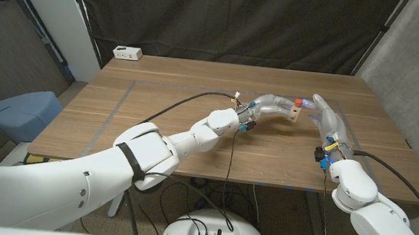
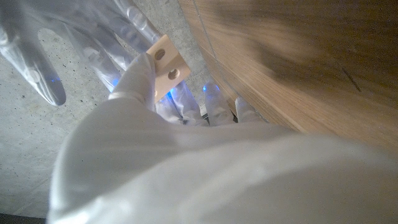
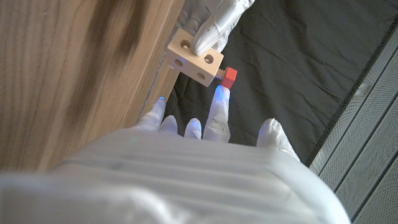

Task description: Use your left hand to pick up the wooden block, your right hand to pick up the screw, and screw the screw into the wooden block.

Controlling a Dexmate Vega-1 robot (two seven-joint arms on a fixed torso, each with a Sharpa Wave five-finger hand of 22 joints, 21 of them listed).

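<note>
1. The left hand [image 1: 272,106] is clamped on the block [image 1: 294,112], holding it up off the table [image 1: 156,112] at about 2 o'clock from the table's centre.

2. The right wrist view shows the block [image 3: 194,57] pinched by left fingers [image 3: 211,28], with several holes on its faces. The red screw [image 3: 229,77] already sits in one end, its head standing proud, so it looks only partly driven.

3. The right hand [image 1: 331,123] stands just at 3 o'clock of the block with its fingers apart and nothing in them. One fingertip [image 3: 219,99] is near the screw head; I cannot tell whether it touches.

4. In the left wrist view the block [image 2: 166,65] shows past the left hand's back, with the right hand's spread fingers [image 2: 37,68] beyond it.

5. Judged stage: the screw is seated and turning remains.

6. Risks from here:
   - A sideways push from the open right hand could tip the screw out of line, jamming or popping it out, since few threads seem engaged.
   - The left grip looks light and near one end; turning force could twist the block in the fingers or knock it down.
   - If the screw drops, it could roll towards the table's near edge.
</note>
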